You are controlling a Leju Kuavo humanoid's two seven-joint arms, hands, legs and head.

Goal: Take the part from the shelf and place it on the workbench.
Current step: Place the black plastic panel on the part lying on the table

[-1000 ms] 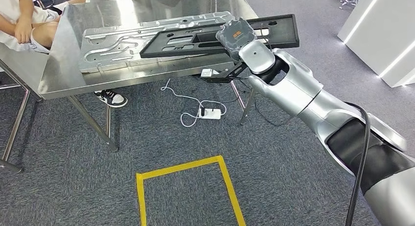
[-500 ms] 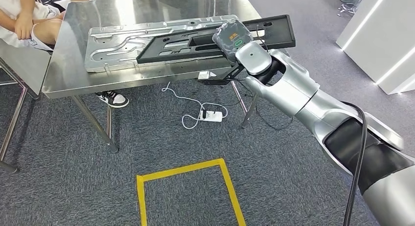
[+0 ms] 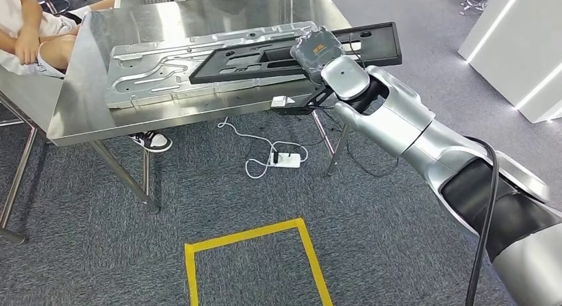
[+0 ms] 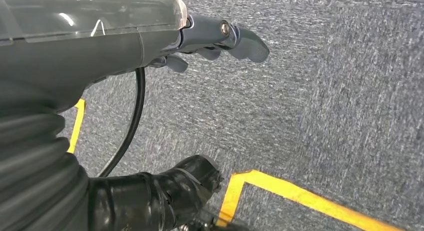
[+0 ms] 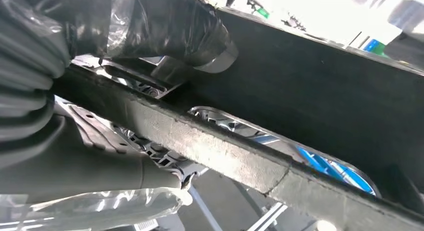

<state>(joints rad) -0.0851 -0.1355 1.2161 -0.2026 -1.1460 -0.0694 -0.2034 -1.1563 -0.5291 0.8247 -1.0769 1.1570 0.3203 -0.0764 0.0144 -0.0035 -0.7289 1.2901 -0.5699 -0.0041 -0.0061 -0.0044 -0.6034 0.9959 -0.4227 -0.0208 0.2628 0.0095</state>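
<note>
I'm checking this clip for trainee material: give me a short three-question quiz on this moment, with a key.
1. Which hand holds the black part?
2. True or false: the black part hangs past the edge of the workbench on one side.
3. What lies under the black part on the workbench: A) silver metal panel, B) cardboard box, C) blue cloth?

Key: 1. right hand; 2. true; 3. A

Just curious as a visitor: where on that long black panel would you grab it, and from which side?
Probably along a long edge of the black panel, from the workbench's near side, as the right hand does: it is thin, flat and slotted, so fingers can wrap its rim.
</note>
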